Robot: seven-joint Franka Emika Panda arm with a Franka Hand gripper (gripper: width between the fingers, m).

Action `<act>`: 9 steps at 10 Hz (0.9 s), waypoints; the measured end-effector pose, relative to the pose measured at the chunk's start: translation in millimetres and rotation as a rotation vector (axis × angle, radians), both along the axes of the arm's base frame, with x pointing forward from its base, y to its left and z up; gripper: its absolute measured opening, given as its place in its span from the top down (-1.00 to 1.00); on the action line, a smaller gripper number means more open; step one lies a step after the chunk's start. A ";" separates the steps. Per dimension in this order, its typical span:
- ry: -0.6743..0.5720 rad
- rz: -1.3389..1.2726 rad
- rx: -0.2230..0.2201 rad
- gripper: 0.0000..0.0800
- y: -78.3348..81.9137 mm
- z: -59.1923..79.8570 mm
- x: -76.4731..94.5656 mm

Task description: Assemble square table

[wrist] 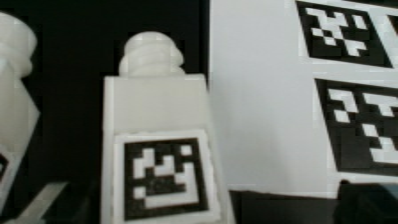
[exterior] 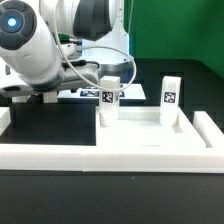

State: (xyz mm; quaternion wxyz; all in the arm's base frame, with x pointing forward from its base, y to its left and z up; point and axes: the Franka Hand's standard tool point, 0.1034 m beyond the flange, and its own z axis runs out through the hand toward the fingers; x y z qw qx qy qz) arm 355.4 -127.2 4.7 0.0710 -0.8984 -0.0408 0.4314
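The white square tabletop (exterior: 135, 128) lies on the table at the exterior view's right. Two white tagged legs (exterior: 108, 95) (exterior: 168, 92) stand upright on it. In the wrist view a third leg (wrist: 160, 120) lies on the black table with its tag facing up and its threaded tip pointing away. A fourth leg (wrist: 15, 80) lies beside it at the frame's edge. My gripper (wrist: 199, 210) is open just above the third leg's near end, one dark finger (wrist: 32, 205) on each side and clear of it. In the exterior view the arm (exterior: 35, 50) hides most of the gripper and of these legs.
The marker board (wrist: 338, 90) lies right beside the third leg and shows behind the arm in the exterior view (exterior: 85, 93). The low white border wall (exterior: 100, 158) runs along the front and up both sides.
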 end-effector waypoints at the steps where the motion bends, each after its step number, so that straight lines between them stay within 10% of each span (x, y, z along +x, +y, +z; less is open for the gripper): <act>1: 0.000 0.002 0.001 0.07 0.5 -0.1 0.1; 9: -0.001 0.015 0.006 0.27 3.5 0.1 1.4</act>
